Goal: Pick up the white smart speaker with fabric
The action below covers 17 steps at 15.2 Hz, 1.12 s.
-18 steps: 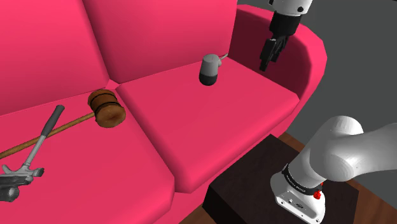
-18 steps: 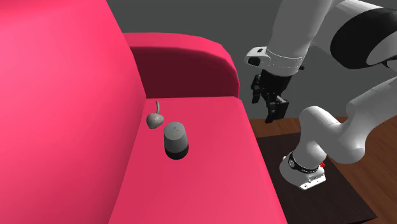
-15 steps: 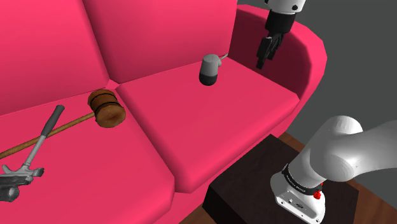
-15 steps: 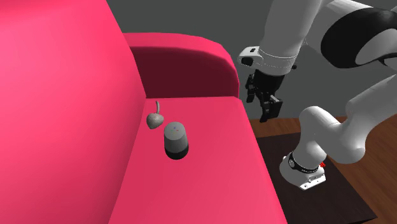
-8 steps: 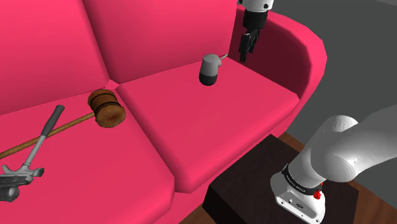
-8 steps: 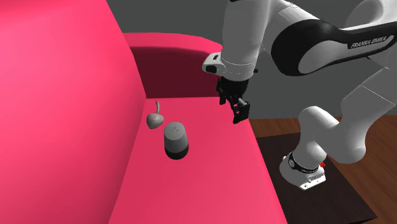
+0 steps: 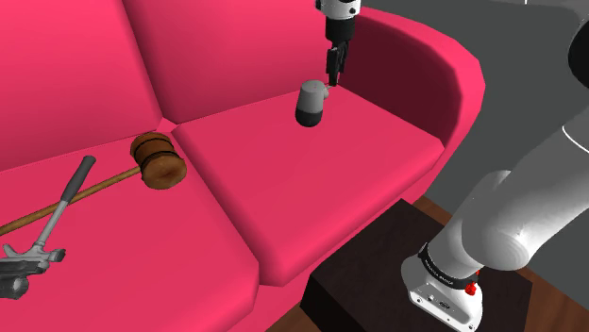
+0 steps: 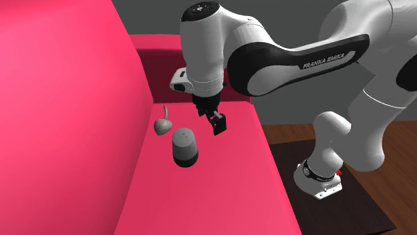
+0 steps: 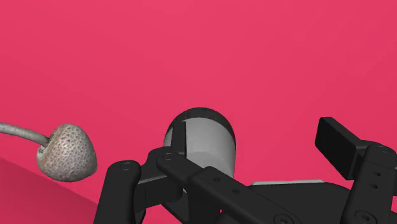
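Shoulder view puts the short, rounded smart speaker (image 7: 309, 102), pale grey on top and dark grey below, upright on the right-hand seat cushion of the bright pink sofa (image 7: 311, 189), in the upper middle of the frame near the backrest. In the second exterior view it stands left of centre (image 8: 185, 147). Just above it in that frame lies a grey, speckled, strawberry-shaped thing with a curved stem (image 8: 162, 125), near the speaker but apart from it. The all-black two-finger tool (image 7: 334, 71) hangs just above and to the right of the speaker in the shoulder frame. In the second exterior view the tool (image 8: 217, 123) sits up and to the right of the speaker's top, not touching it. Seen from the wrist, the tool (image 9: 257, 141) has its fingers spread wide and clasps nothing. The speaker (image 9: 202, 141) sits behind one finger rather than in the gap, and the strawberry shape (image 9: 67, 151) lies farther out on that same side. I judge this to be the approach step: the tool is near the target but off to one side and not yet down around it. The next move calls for a small sideways shift to centre the speaker in the gap. After that comes a straight descent until the fingers flank its body, then a squeeze, all clear of the strawberry shape. At the left of the shoulder frame, well apart, lie a brown wooden mallet (image 7: 157, 158) and a grey metal hammer (image 7: 47, 231).
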### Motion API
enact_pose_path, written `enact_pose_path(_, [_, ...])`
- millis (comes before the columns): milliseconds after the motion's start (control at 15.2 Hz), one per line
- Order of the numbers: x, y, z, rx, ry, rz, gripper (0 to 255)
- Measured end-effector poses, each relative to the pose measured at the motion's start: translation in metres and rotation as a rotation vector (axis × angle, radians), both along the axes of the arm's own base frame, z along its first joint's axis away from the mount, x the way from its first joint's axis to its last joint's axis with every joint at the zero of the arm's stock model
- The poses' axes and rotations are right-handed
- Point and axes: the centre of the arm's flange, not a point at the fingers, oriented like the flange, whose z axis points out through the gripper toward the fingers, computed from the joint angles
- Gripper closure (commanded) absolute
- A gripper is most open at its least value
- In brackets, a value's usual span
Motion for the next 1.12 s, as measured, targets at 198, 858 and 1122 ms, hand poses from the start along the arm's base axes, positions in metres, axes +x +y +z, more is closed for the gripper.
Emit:
enact_pose_path(198, [0.041,0.001,-0.008,-0.016,0.020,0.065,0])
enact_pose_path(858, [0.116,0.018,-0.052,-0.045,0.057,0.194,0])
enact_pose_path(1122, [0.118,0.018,-0.069,-0.045,0.058,0.195,255])
